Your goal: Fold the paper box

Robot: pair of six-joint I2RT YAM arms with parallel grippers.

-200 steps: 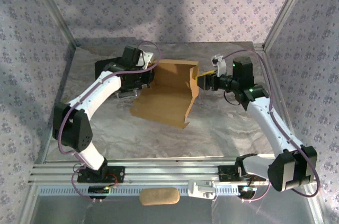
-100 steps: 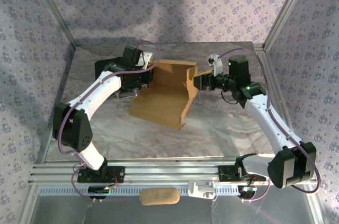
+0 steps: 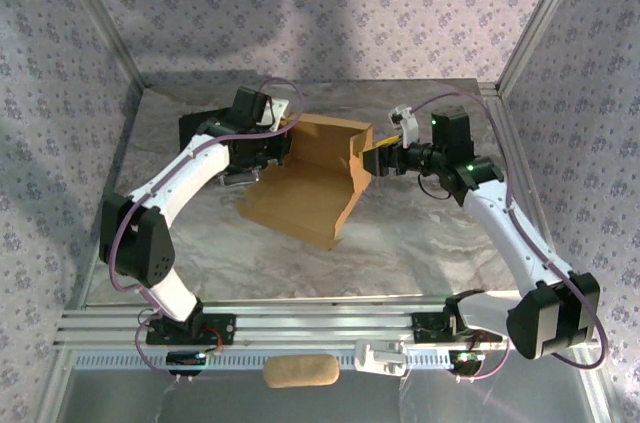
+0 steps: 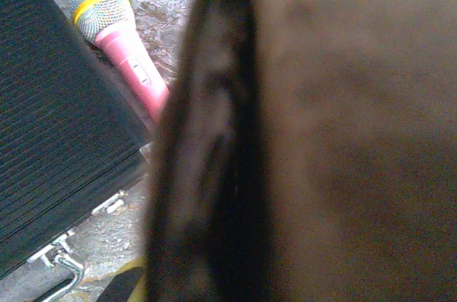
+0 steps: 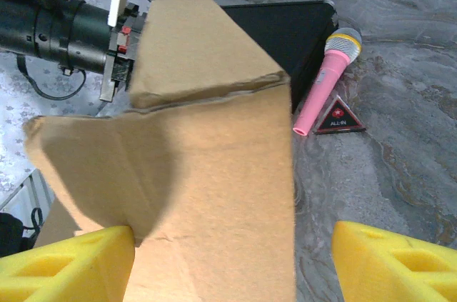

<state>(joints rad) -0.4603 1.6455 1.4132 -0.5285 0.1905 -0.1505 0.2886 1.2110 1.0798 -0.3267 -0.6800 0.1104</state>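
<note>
At the middle of the marbled table [image 3: 430,233], the paper box [image 3: 305,193] lies half-formed, its back wall and right flap raised. The right gripper [image 3: 380,158] stands wide open, yellow fingers [image 5: 71,263] straddling that flap. The left gripper [image 3: 262,151], jaws closed, sits at the box's left wall, near a black case [image 4: 57,102] and a pink microphone [image 4: 132,66].

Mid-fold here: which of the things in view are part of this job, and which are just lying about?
Part of the job:
- paper box, partly folded
- left hand, shut on the box's left wall
- right hand, open at the box's right flap

Just lying about:
- black case
- pink microphone
- triangular black badge
- tan pad by the near rail
</note>
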